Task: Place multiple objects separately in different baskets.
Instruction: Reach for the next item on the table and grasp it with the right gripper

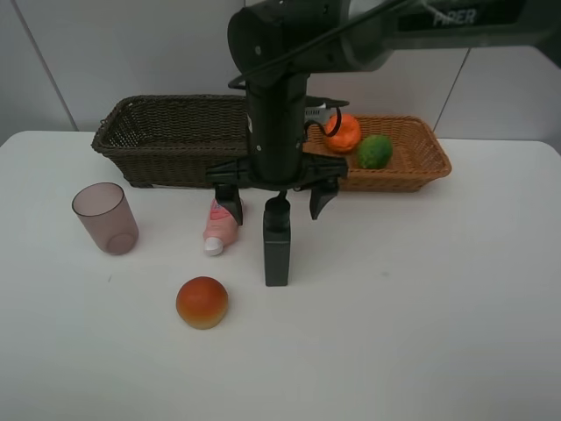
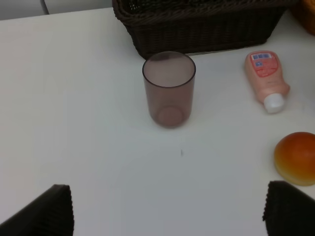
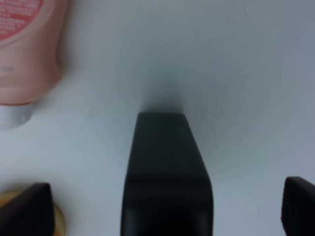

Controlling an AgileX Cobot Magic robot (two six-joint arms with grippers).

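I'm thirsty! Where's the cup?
In the high view, the cup stands upright at the left, in front of the dark basket, left of the pink tube.

Two baskets point(image 1: 166, 158), three fruits point(image 1: 202, 302), three containers point(image 1: 105, 219)

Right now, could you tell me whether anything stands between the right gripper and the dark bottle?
Nothing visible does. The open right gripper hangs over the dark bottle, one finger each side; the pink tube lies apart beside it.
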